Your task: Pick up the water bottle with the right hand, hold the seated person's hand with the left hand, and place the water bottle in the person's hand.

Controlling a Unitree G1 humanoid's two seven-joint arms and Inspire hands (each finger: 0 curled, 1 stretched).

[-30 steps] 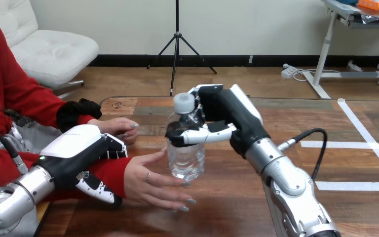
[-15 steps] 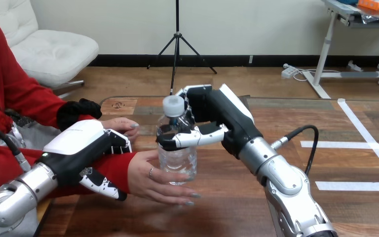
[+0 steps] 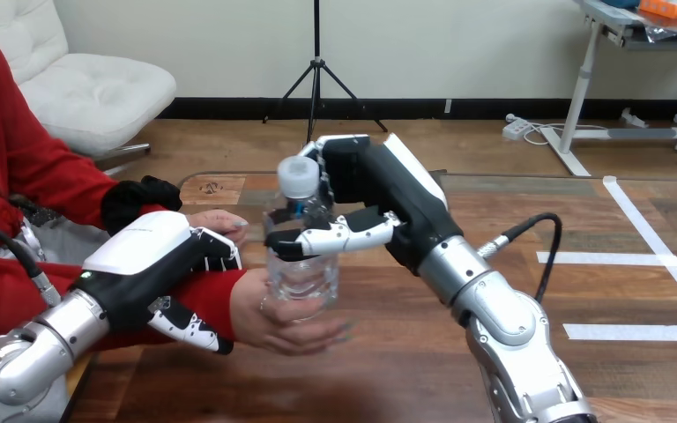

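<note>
Clear water bottle (image 3: 304, 273), gripped in the curled right robot hand (image 3: 379, 198), has moved into the person's hand (image 3: 278, 319), whose wrist the left robot hand (image 3: 154, 264) clasps; release seems next.

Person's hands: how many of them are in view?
2. The nearer person's hand cups the base of the clear plastic water bottle, its wrist clasped by the robot's left hand; the farther person's hand rests on the wooden table behind it.

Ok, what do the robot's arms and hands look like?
The right forearm and left forearm are silver metal tubes with rounded joints. The right hand and left hand are black, with white shells on their backs and black-and-white jointed fingers.
</note>
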